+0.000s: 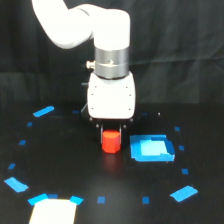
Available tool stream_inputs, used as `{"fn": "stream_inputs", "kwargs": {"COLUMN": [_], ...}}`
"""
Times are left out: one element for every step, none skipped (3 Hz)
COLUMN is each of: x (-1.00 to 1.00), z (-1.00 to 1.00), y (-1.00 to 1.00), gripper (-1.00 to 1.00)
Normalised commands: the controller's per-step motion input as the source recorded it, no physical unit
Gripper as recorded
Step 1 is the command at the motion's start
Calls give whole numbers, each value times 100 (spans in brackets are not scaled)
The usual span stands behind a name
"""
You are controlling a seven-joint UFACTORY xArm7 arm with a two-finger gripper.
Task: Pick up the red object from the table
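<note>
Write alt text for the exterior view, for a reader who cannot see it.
A white robot arm's tool grips a small red object on a black table dotted with blue tape pieces. A larger blue square patch lies just to the exterior view's right of the object.

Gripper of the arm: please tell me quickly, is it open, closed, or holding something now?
Gripper: holding something. It is closed around the red object; the fingers are dark against the black table but visible on either side of it.

No readable text, labels or numbers anywhere.
</note>
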Motion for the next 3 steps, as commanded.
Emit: {"fn": "stream_inputs", "kwargs": {"x": [30,9,-40], "z": [100,100,82], "y": [25,-99,-100], "gripper": [-100,-100,-66]}}
